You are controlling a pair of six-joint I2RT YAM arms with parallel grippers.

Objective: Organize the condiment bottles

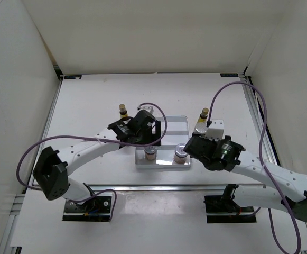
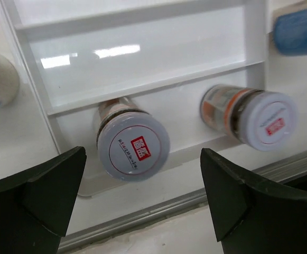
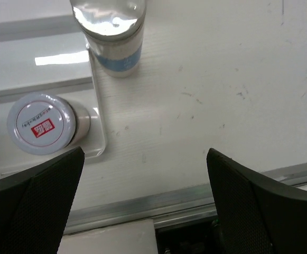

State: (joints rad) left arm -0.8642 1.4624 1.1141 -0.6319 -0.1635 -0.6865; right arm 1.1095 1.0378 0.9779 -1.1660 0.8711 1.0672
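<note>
Red-marked lids are facing up as the left short jar [image 2: 133,148] and the right short jar [image 2: 272,124] are standing in the near row of the tray [image 1: 169,120]. The left gripper [image 2: 142,174] is hovering above them, jaws spread and grasping nothing. The right gripper [image 3: 145,159], likewise released, is hanging over the table [image 3: 222,79]. A silver-lidded jar [image 3: 113,32] is waiting just beside the tray's right rim. Taking it likely means closing on the body below the lid and lifting straight up, clearing that rim. The left yellow bottle [image 1: 123,111] and the right yellow bottle [image 1: 203,114] are standing outside the tray, whose far rows are offering room.
</note>
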